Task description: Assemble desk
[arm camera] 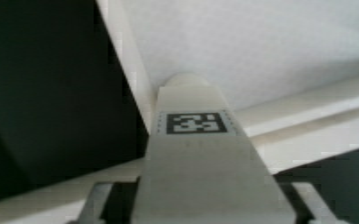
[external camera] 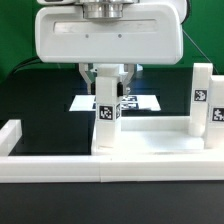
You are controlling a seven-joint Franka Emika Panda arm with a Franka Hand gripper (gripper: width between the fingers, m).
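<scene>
The gripper (external camera: 108, 82) hangs over the middle of the black table (external camera: 45, 105), its two fingers (external camera: 92, 80) pointing down and closed on the top of an upright white leg (external camera: 107, 120), which fills the gap between them. In the wrist view the same leg (arm camera: 201, 150) runs away from the camera between the finger pads (arm camera: 108, 200), its small black-and-white tag (arm camera: 197, 123) facing up. The lower end of the leg stands on the tabletop panel (external camera: 150, 135), the flat rimmed white part lying on the table against the low white border wall (external camera: 60, 168) at the front. A second leg (external camera: 201, 105) stands upright on the panel toward the exterior view's right, well apart from the held one, with a tag on its side. Behind the gripper the marker board (external camera: 145, 102) lies flat on the table.
</scene>
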